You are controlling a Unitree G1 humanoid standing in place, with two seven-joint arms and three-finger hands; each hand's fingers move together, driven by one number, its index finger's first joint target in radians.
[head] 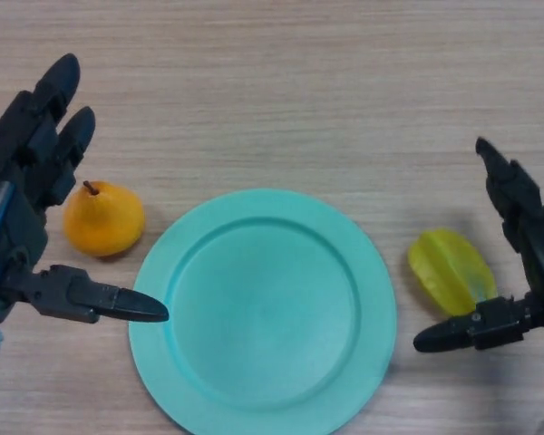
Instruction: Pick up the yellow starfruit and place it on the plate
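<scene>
The yellow starfruit (451,270) lies on the wooden table just right of the teal plate (263,310), which is bare. My right hand (524,227) is open at the right edge, its fingers beyond the starfruit and its thumb (462,333) just in front of it, not touching it. My left hand (27,172) is open at the left edge, its thumb (100,298) pointing toward the plate's left rim.
An orange pear-like fruit (103,218) with a short stem lies left of the plate, between my left hand's fingers and thumb. The wooden table (299,91) stretches beyond the plate.
</scene>
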